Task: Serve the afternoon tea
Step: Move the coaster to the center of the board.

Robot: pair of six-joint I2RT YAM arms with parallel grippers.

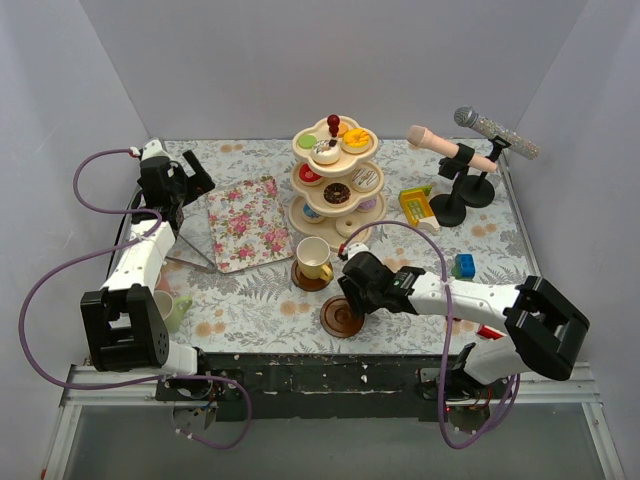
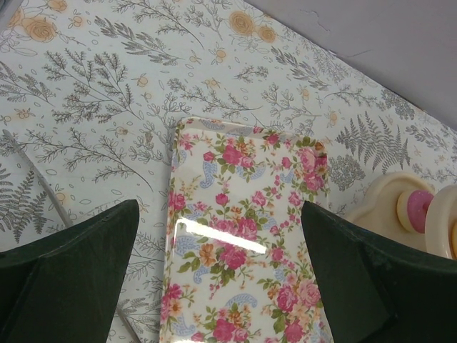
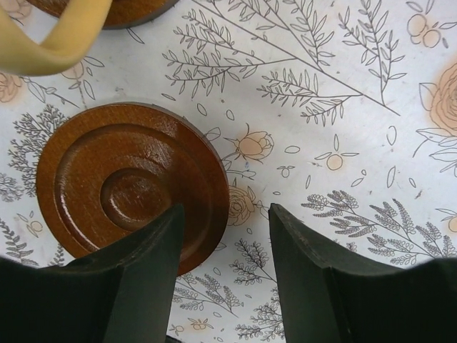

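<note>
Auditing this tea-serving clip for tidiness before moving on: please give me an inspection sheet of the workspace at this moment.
Surface: floral tablecloth, no spills seen.
Job's things: three-tier stand loaded with toy cakes; cream cup on a saucer; empty saucer nearer the arms; green cup by the left arm's base.
Clutter: floral tray, two microphones on stands, toy blocks.
Grippers: left tool open above the tray; right tool open, one finger over the empty saucer's rim.
Cables: purple cables loop from both arms.
Surroundings: plain pale walls.
</note>
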